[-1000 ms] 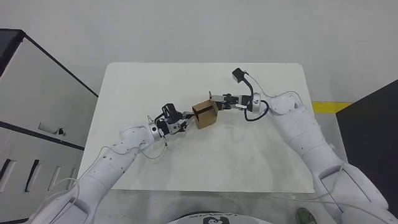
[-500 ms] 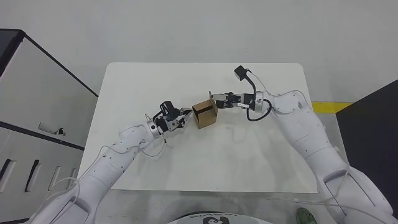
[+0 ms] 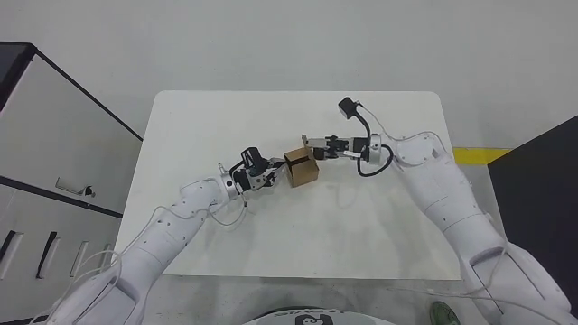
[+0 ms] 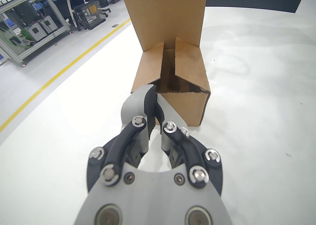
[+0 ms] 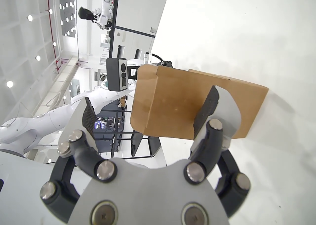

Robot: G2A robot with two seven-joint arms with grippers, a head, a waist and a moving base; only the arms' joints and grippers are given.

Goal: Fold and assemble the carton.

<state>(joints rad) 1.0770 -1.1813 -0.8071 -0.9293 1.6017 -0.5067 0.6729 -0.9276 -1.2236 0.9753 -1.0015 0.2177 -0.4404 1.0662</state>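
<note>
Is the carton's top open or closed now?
Open. The lid flap of the carton stands upright, and its two side flaps lean inward with a dark gap between.

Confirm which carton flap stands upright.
The tall lid flap, on the side away from the left gripper. The two small side flaps are folded inward over the opening.

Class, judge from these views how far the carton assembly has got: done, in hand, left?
Done: the carton stands erected on the table, both side flaps folded inward. In hand: the shut left gripper sits at the opening's edge; the open right gripper is behind the upright lid. Left: fold the lid down and tuck it in.
</note>
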